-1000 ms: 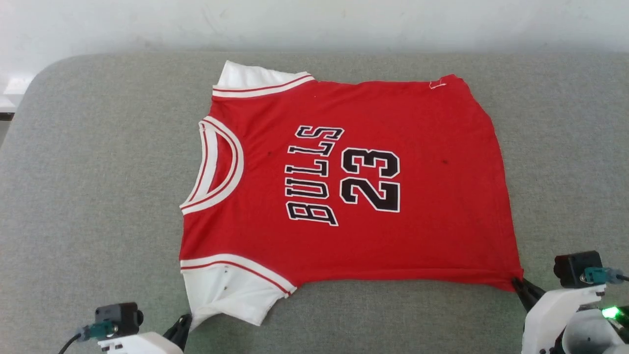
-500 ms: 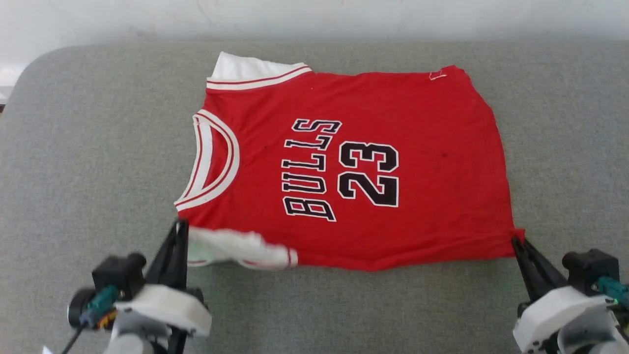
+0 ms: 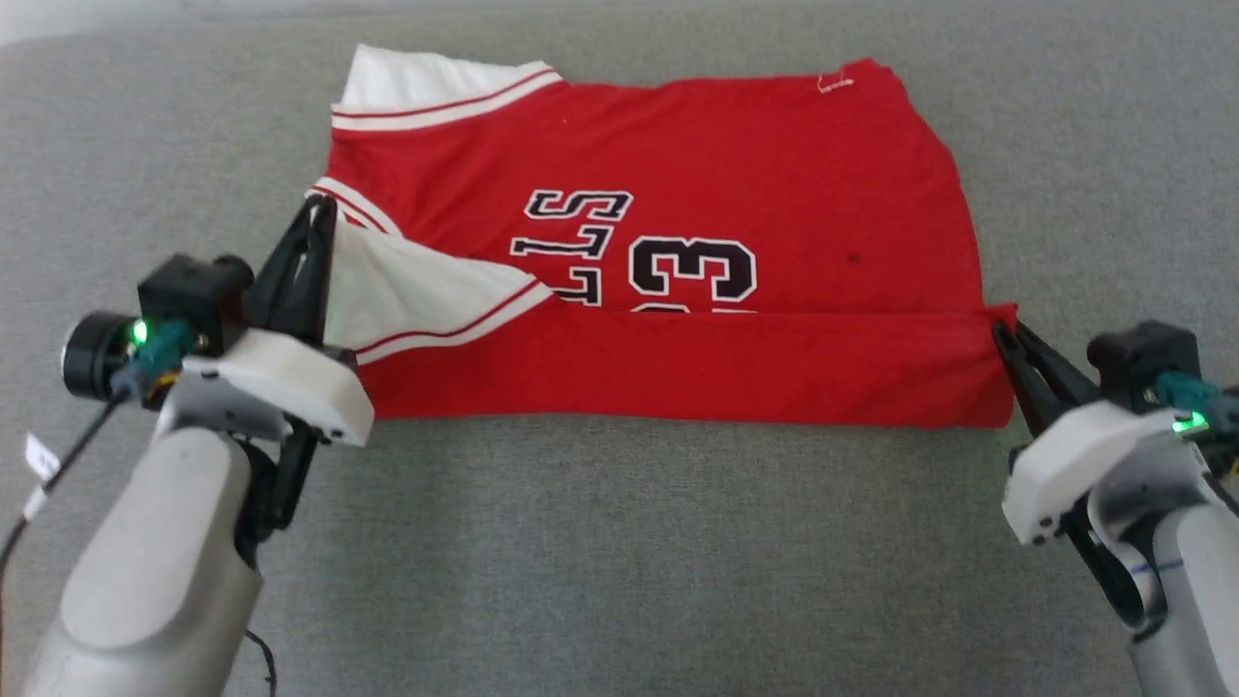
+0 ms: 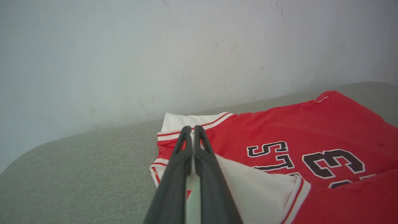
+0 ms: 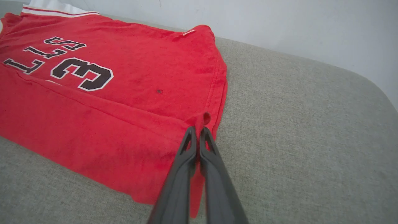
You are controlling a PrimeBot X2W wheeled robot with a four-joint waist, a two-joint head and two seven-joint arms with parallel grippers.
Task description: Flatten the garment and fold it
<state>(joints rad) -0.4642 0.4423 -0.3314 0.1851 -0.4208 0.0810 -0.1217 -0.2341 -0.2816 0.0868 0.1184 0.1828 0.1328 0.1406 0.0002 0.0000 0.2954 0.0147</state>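
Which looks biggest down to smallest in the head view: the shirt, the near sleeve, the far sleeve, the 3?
1. shirt
2. near sleeve, folded over the chest
3. far sleeve
4. the 3

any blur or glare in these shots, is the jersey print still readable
Head view: soft even light, no glare, print on the garment sharp. Left wrist view: the left pincer blurs toward the lens, wall hazy. Right wrist view: print crisp, the right pincer softens low down, cushion weave clear.
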